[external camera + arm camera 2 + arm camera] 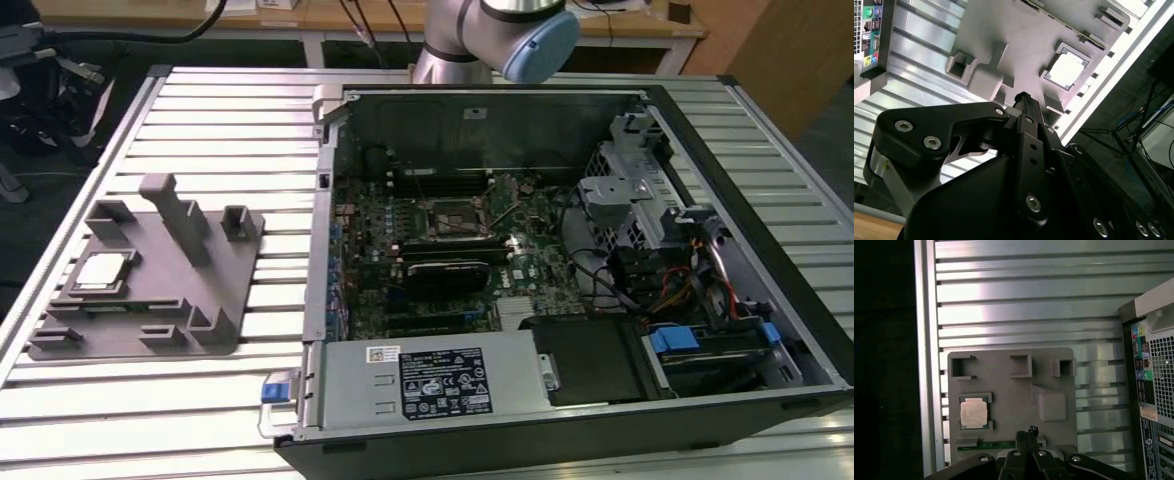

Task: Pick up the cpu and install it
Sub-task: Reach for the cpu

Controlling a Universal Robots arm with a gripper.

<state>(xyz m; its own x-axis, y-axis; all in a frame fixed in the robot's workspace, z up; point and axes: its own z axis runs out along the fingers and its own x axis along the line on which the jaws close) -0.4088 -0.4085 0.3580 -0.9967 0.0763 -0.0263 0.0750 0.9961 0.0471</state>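
Hanging above the grey holder plate point(1004, 390) with its fingers together and nothing between them, the claw point(1027, 432) sits off to one side of the cpu point(974, 413) without touching it. The cpu lies flat, silver top up, in a framed pocket near the plate's edge that runs along the table point(200, 100) edge. That pocket likely keeps the chip square for a clean pick-up. Beside the plate, the computer case point(481, 125) lies open on its side, so its socket point(451, 220) faces upward.
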